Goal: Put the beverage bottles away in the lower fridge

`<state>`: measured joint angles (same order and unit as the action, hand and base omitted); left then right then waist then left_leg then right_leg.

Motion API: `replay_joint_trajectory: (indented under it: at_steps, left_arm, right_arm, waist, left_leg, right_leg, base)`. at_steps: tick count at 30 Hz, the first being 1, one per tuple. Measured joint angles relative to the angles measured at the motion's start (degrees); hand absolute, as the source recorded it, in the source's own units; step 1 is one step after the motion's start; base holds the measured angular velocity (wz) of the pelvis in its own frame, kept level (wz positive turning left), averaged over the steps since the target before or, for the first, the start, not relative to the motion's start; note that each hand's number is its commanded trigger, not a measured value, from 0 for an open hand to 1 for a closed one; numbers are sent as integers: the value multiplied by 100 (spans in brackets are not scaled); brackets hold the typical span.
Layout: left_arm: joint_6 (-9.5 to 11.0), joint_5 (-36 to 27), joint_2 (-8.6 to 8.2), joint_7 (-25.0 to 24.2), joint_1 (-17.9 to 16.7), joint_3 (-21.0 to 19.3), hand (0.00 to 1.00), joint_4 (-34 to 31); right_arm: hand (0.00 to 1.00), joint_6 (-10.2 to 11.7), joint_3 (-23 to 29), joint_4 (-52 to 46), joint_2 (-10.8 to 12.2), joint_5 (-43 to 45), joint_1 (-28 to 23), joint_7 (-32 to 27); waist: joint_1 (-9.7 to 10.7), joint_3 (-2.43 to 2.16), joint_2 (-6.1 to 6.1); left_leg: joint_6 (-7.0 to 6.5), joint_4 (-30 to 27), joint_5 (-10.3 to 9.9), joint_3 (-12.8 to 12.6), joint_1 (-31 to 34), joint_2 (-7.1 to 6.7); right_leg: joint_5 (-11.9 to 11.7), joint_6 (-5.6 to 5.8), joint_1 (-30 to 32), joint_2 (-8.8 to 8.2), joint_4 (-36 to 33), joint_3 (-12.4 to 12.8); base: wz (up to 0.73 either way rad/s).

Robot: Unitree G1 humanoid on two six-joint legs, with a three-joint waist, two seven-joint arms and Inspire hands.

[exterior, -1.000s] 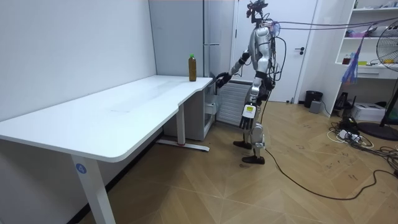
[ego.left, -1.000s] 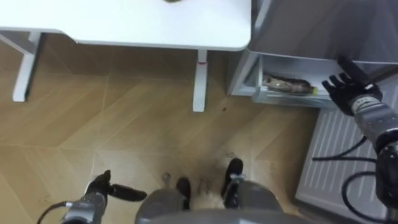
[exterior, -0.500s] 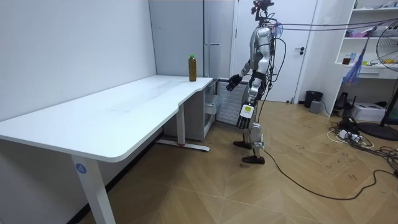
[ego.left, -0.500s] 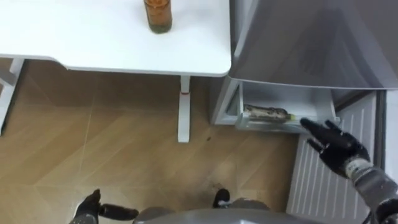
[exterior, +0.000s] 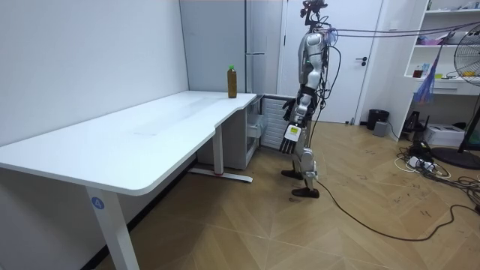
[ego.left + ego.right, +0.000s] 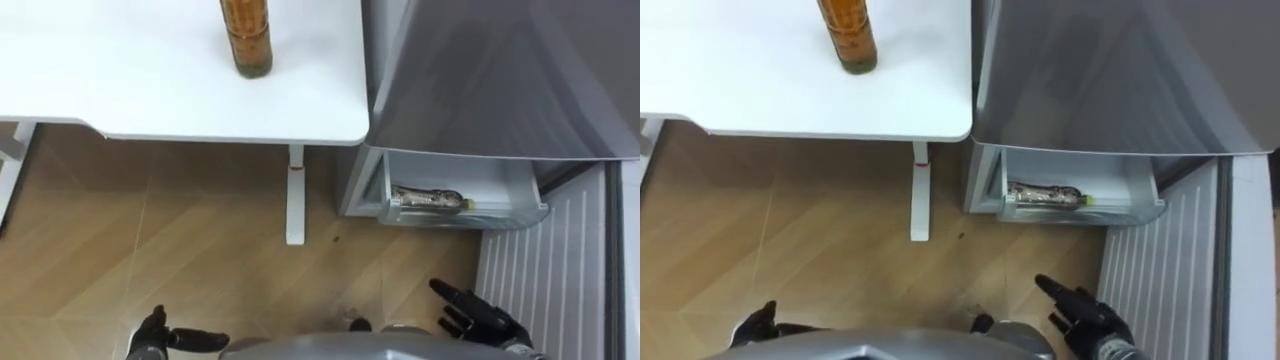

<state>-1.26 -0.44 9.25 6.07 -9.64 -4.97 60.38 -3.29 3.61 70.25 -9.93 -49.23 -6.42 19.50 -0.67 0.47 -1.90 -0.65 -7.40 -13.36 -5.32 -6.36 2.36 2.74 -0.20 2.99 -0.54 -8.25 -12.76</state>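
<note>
Right robot hand point(image 6: 488, 321) hangs low, fingers spread, holding nothing.

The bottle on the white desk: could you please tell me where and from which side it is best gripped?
Grip the bottle round its straight cylindrical body, below the cap, coming in level from the robot's side of the desk. It stands upright near the corner by the fridge, with bare desktop around it.
</note>
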Motion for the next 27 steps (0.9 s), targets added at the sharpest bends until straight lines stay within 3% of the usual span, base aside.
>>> replay_joint_trajectory:
  at_steps: [3, 4, 6, 8, 11, 13, 21, 27]
  left_arm:
    - [54, 7, -73, 21, 4, 2, 0, 2]
    - [60, 7, -132, 75, 7, 2, 0, 7]
    - [104, 70, -209, 128, 74, 4, 0, 41]
    - [114, 114, -217, 129, 100, 31, 0, 158]
    - [74, 111, -206, 144, 59, 69, 0, 203]
    - [22, 112, -205, 144, 80, 65, 0, 205]
    - [-114, 116, -211, 93, 126, 62, 0, 269]
    - [-124, 118, -216, 65, 134, 67, 0, 260]
  right_arm:
    - [0, 93, 11, 120, 134, 171, -2, -172]
    - [0, 93, 13, 119, 174, 302, -35, -236]
    - [0, 93, 7, 140, 188, 810, -24, -332]
    - [0, 90, -52, 154, 196, 1799, -26, -472]
    - [0, 143, -259, 147, 155, 2596, 150, -648]
    - [0, 140, -373, 151, 143, 2908, 259, -718]
    - [0, 120, -632, 148, 158, 2987, 325, -940]
    - [0, 145, -624, 143, 161, 3163, 317, -1019]
  waist:
    - [54, -10, -17]
    - [68, 9, 15]
    - [174, -14, 0]
    - [154, -14, -19]
    - [120, -16, -36]
    - [107, -30, -61]
    - [-46, -42, 1]
    - [-1, -24, 107]
  left_leg:
    - [-3, 3, -2, 6, -57, 1]
    - [-6, 8, -7, 8, -106, 0]
    - [-17, 4, -54, 63, -130, 4]
    - [-10, 11, -69, 21, -212, 11]
    - [-10, -33, -149, -72, -230, 39]
    - [-9, -31, -151, -67, -232, 42]
    - [-10, -34, -151, -8, -249, 45]
    - [-12, 1, -153, 62, -291, 52]
  right_leg:
    - [9, 8, -65, 3, 9, -4]
    - [18, 18, -113, 3, 10, 0]
    - [59, 32, -169, 4, 0, 3]
    - [78, 30, -201, 31, -37, 94]
    - [72, 17, -184, 107, -36, 296]
    - [73, 16, -186, 112, -35, 299]
    - [79, 25, -201, 127, -23, 315]
    - [82, 28, -248, 139, -24, 324]
  base:
    - [0]
    - [8]
    - [15]
    - [-6]
    - [-30]
    - [-5]
    - [2]
    - [2]
